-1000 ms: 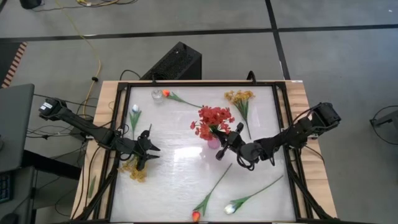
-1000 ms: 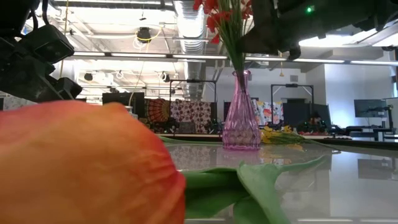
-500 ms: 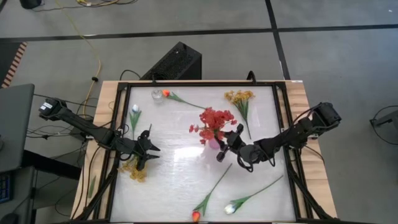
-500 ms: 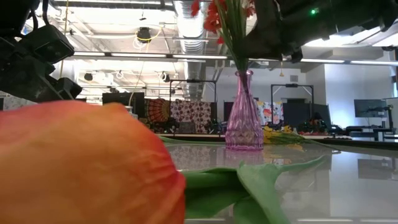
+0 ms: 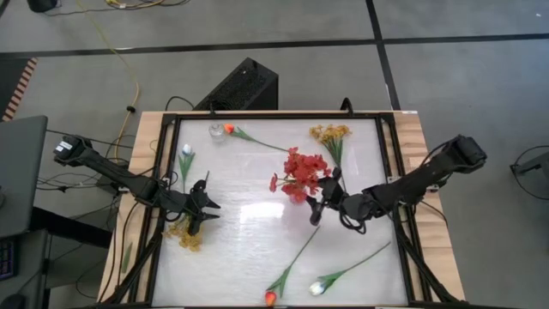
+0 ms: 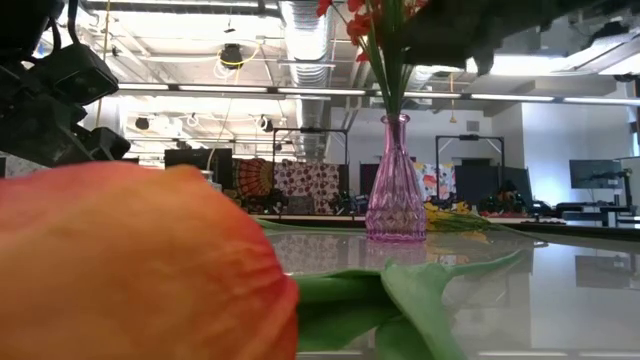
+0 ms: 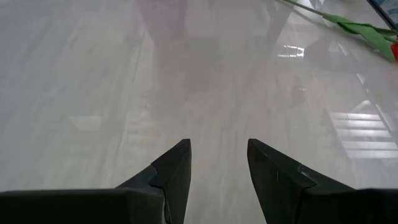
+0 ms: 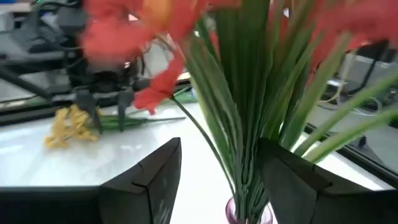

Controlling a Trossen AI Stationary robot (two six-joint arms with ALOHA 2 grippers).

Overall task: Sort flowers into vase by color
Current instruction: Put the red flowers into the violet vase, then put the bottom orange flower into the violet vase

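Red sprays [image 5: 298,167] are standing in the pink vase [image 6: 396,200] mid-table. The right gripper [image 5: 316,209], just beside the vase, is spread with nothing in it, and so is the left gripper [image 5: 204,206], well off. The remaining stems look light and floppy, probably best pinched mid-stalk.

open-plan robotics lab: exposed ceiling ducts [image 6: 300,30], strip lights, monitors [image 6: 590,172] on benches, cables [image 5: 116,51] across grey floor
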